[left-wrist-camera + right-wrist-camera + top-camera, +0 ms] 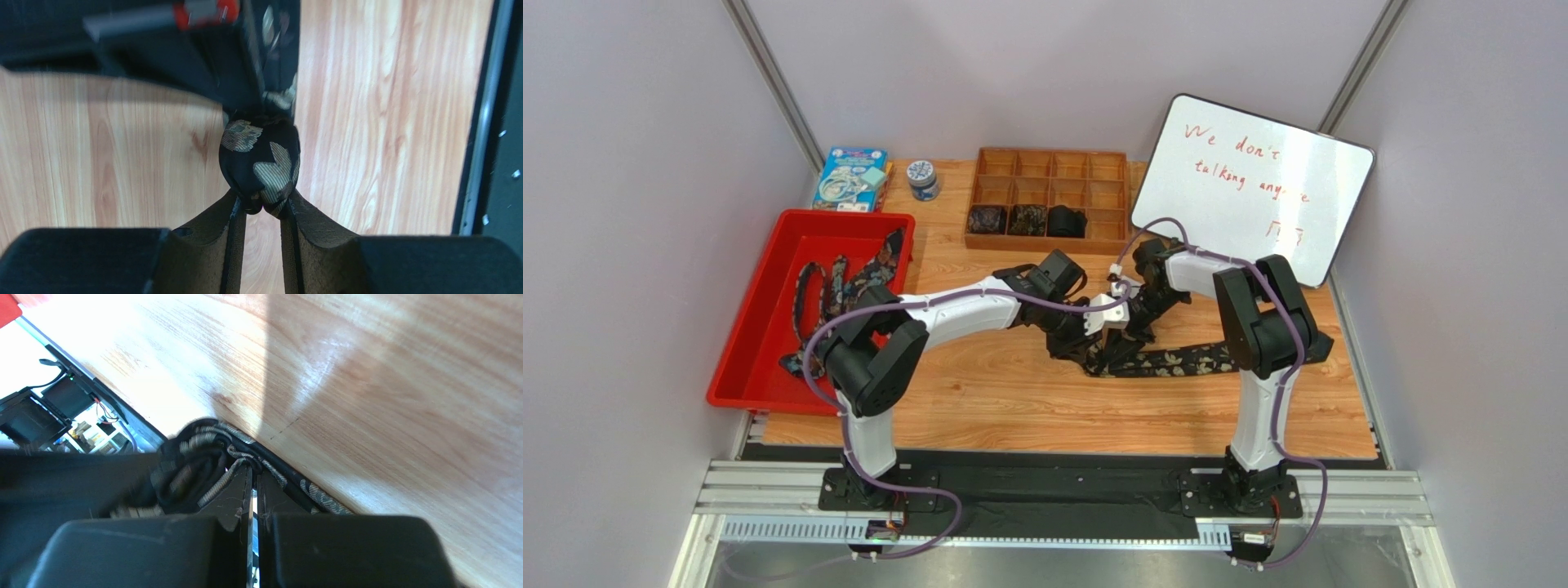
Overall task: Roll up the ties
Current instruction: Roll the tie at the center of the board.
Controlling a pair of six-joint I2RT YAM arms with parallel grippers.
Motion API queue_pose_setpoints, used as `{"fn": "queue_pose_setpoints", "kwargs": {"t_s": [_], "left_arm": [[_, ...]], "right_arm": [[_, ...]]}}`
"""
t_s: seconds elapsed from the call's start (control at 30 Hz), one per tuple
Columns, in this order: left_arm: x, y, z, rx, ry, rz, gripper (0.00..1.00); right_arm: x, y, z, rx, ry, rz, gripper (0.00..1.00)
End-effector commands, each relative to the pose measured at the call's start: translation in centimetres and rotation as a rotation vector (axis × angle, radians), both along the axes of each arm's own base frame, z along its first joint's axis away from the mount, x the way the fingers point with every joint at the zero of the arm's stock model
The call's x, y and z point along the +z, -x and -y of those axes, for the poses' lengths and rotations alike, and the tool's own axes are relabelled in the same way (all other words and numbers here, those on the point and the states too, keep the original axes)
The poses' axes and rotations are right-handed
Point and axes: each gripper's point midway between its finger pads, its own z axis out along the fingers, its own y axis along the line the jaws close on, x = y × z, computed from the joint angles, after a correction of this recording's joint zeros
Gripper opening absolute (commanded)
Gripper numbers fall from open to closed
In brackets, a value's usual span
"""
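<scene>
Left gripper [261,205] is narrowed down onto the rolled-up end of the tie [261,162]. Its brown padded fingers [209,239] squeeze the bottom of that little bundle from both sides, with only a sliver of wood showing between them further back. Right gripper [253,471] comes in from the 12 o'clock side of the left wrist view. Its jaws are pressed together, with tie fabric wrapped right at the tips, so it looks like a pinch on the cloth. Both grippers meet over the middle of the table, a bit toward 6 o'clock.

Rest of the scene, biggest stuff first:

- Wooden table [1014,404] takes up the whole work area.
- Whiteboard [1247,184] with red handwriting sits at about 1 o'clock, tilted and hanging past the table's far edge.
- Red tray [744,368] is at 9 o'clock, with more ties [830,294] lying unrolled in a loose heap inside.
- Wooden organizer [1051,154] is at 12 o'clock. Three rolled coils [1026,221] sit in its near row, one each in the three left compartments.
- The worked tie's free tail lies flat on the wood and runs from the grippers toward 3 o'clock, passing under the right arm.
- Blue box [851,180] is at 11 o'clock, just behind the tray.
- Small jar [922,180] is just beside the blue box on its 3 o'clock side, between it and the organizer.
</scene>
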Motion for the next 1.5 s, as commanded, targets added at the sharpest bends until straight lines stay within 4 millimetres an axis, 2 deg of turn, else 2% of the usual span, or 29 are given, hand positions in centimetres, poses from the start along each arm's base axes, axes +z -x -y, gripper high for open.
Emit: {"fn": "queue_pose_setpoints", "kwargs": {"t_s": [0.0, 0.2, 0.4, 0.5, 0.63, 0.73, 0.8, 0.93, 1.03, 1.07, 1.2, 1.27, 1.4, 1.47], "left_arm": [[2.5, 1.2, 4.0, -0.031, 0.104, -0.031, 0.3], [0.1, 1.3, 5.6, 0.009, 0.09, -0.072, 0.34], [-3.1, 1.1, 6.0, 0.05, 0.052, -0.071, 0.4], [-4.7, 1.1, 5.4, 0.057, 0.011, -0.067, 0.41], [-7.0, 1.3, 3.7, 0.068, -0.065, -0.042, 0.4], [-8.0, 1.8, 3.0, 0.064, -0.091, -0.044, 0.36], [-8.5, 2.3, 2.4, 0.057, -0.113, -0.047, 0.3], [-9.9, 3.1, 0.7, 0.047, -0.19, -0.025, 0.2], [-11.0, 3.5, -0.5, 0.051, -0.247, -0.023, 0.17], [-11.3, 3.8, -0.7, 0.049, -0.26, -0.023, 0.15], [-12.1, 3.9, -1.6, 0.049, -0.308, -0.001, 0.14], [-12.4, 3.7, -1.9, 0.062, -0.334, 0.013, 0.13], [-13.5, 3.7, -2.7, 0.078, -0.385, 0.016, 0.13], [-13.7, 3.7, -2.8, 0.085, -0.401, 0.018, 0.12]], "right_arm": [[-3.6, -2.1, 1.7, 0.009, 0.161, 0.141, 0.0], [-3.5, -1.8, 1.2, -0.011, 0.132, 0.138, 0.0], [-3.1, -1.7, 0.3, -0.036, 0.08, 0.123, 0.0], [-2.7, -1.6, 0.0, -0.037, 0.057, 0.119, 0.0], [-1.9, -1.5, -0.4, -0.046, 0.014, 0.105, 0.0], [-1.2, -1.6, -0.8, -0.051, -0.025, 0.106, 0.0], [-1.0, -1.6, -0.8, -0.039, -0.048, 0.11, 0.0], [0.0, -2.2, 0.0, -0.039, -0.068, 0.104, 0.0], [1.4, -3.0, 0.9, -0.021, -0.085, 0.117, 0.09], [1.8, -2.6, 1.2, -0.018, -0.078, 0.092, 0.11], [3.5, -3.1, 1.7, -0.001, -0.09, 0.105, 0.23], [4.1, -3.1, 2.2, -0.002, -0.089, 0.097, 0.26], [5.5, -3.0, 3.5, -0.019, -0.095, 0.093, 0.37], [6.4, -2.7, 4.4, -0.049, -0.105, 0.074, 0.38]]}}
